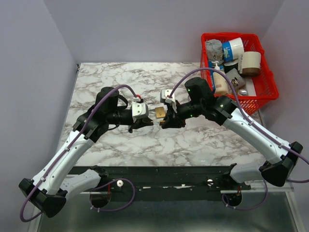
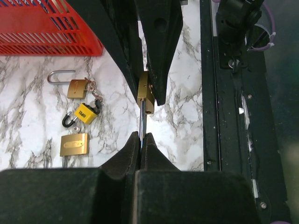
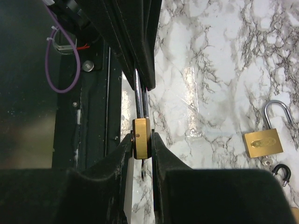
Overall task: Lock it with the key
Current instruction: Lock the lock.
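Top view: bright, even, diffuse overhead light, sharp throughout; only faint soft shadows under the arms [image 1: 72, 150] on the table [image 1: 120, 77]. Wrist views: contrasty, marble glare near centre toward 1 o'clock in the right one, its 9 o'clock side dark. Fingers [image 2: 119, 163] at 6 o'clock black, soft-focus; padlock [image 3: 141, 138] sharp.

Probably a robotics lab test cell: marble-print surface [image 1: 193, 145] boxed in by plain bare walls [image 1: 29, 72], robot arms [image 1: 251, 125] bolted to a black rail [image 1: 164, 176] at 6 o'clock, red basket [image 1: 263, 94] of mixed props at 2 o'clock.
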`<move>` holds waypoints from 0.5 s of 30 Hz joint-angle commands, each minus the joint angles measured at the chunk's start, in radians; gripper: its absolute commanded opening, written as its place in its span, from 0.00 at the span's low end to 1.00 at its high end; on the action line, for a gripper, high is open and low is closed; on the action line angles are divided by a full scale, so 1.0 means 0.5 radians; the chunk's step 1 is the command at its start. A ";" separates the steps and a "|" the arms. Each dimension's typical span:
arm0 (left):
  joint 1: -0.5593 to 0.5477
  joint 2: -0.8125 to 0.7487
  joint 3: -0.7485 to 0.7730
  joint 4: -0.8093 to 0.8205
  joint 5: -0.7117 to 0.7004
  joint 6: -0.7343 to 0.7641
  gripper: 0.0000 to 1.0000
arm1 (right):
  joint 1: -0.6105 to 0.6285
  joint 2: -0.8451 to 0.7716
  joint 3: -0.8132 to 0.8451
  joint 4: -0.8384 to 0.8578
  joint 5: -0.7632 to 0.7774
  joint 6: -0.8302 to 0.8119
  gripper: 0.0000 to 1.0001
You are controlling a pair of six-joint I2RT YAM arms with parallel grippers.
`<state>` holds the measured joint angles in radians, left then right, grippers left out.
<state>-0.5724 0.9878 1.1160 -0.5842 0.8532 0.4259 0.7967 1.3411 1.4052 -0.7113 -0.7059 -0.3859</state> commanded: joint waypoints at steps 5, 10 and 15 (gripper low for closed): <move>-0.101 0.058 -0.054 0.380 0.064 -0.272 0.00 | 0.094 0.011 -0.003 0.226 0.068 0.014 0.01; -0.113 0.068 -0.100 0.530 0.070 -0.413 0.00 | 0.115 0.015 -0.009 0.263 0.096 0.008 0.01; -0.119 0.080 -0.130 0.625 0.073 -0.539 0.00 | 0.134 0.018 -0.006 0.309 0.099 0.023 0.01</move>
<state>-0.5888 1.0046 1.0580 -0.4812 0.8474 0.2428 0.8139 1.3403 1.3991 -0.7429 -0.6289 -0.3946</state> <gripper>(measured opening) 0.021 0.247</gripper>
